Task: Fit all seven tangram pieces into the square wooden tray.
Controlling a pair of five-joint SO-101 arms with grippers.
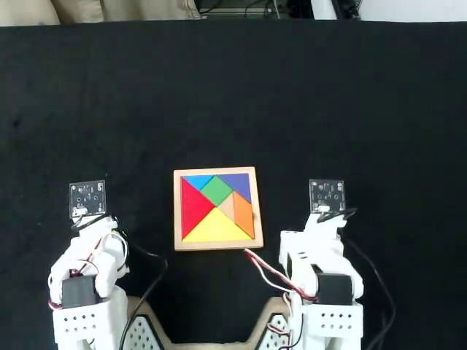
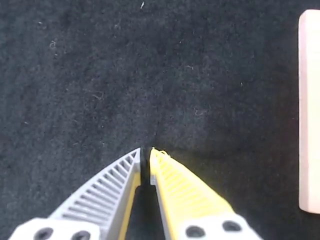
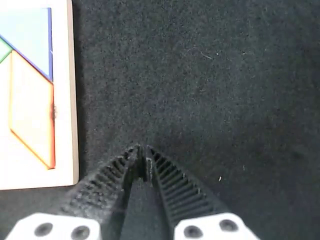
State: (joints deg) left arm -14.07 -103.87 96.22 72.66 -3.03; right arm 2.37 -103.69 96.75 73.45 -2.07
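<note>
Seven tangram pieces [image 1: 217,226] looked seated in the tray [image 1: 177,211] — left gripper [image 2: 145,162] and right gripper [image 3: 142,161] sat pinched shut, empty — best held clear of it.

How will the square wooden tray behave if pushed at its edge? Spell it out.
The wooden tray looks rigid and flat, so it should slide rather than bend or tip. The black cloth beneath looks fuzzy, so it may drag. The tangram pieces sit flush inside and probably stay put.
</note>
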